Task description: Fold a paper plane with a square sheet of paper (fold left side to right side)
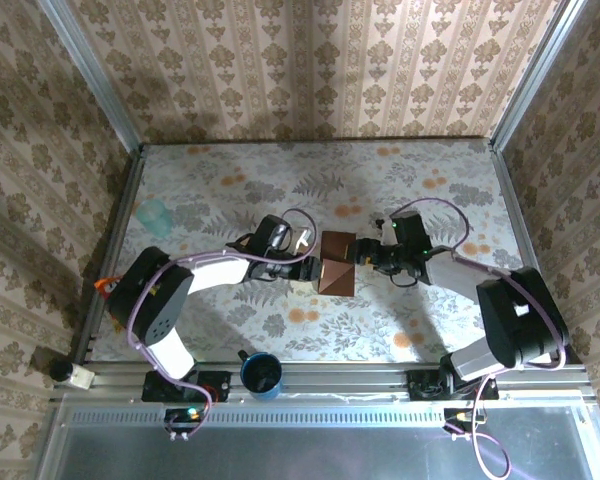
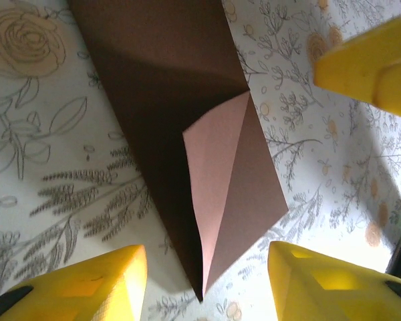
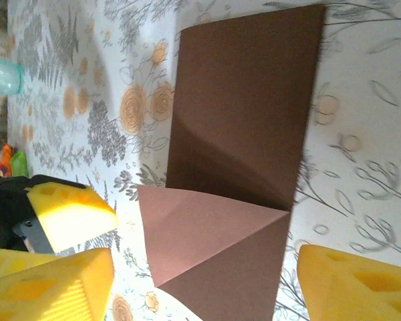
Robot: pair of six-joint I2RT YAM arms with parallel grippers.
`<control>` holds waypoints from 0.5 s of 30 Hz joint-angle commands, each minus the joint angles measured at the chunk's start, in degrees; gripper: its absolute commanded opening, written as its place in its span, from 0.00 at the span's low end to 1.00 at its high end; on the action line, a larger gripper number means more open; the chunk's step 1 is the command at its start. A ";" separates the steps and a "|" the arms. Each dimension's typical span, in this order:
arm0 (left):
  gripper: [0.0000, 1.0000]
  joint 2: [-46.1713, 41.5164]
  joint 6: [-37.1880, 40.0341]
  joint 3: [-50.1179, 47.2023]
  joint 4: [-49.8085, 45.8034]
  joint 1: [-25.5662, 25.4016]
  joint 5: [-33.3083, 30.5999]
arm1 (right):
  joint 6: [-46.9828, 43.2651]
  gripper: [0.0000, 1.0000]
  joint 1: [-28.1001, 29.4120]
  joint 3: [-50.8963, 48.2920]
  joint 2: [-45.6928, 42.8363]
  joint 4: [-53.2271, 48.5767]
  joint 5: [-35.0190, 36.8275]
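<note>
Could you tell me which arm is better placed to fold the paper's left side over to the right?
Left, probably. The left gripper sits open at the paper's left edge, the side to lift across; the right gripper, also open, is at the opposite edge, better for steadying.

Top view moderately lit from above, soft grey shadows on worktop point(image 1: 400, 190), wrist views brighter, worktop patches washed out, left fingers point(image 2: 321, 281) glaring yellow and blurred close-up, paper point(image 2: 160, 73) half in dark shadow, mild softness
</note>
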 commanded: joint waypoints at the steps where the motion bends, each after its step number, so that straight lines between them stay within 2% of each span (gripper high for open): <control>1: 0.51 3.13 2.21 3.62 1.65 0.59 1.92 | -0.31 0.82 -0.55 -2.42 -2.77 0.30 1.68; 4: 0.49 5.81 2.58 5.90 1.97 0.73 3.03 | -0.31 0.87 -0.56 -3.85 -3.63 0.36 1.27; 10: 0.44 9.67 2.82 9.27 1.66 0.78 3.35 | -0.24 0.87 -0.63 -4.72 -5.30 0.58 -0.03; 12: 0.39 10.54 2.83 9.89 1.55 0.77 3.35 | -0.27 0.86 -0.62 -4.70 -5.17 0.71 -0.51; 15: 0.25 10.57 2.70 9.90 2.30 0.76 3.54 | -0.20 0.84 -0.65 -4.53 -4.65 1.05 -1.47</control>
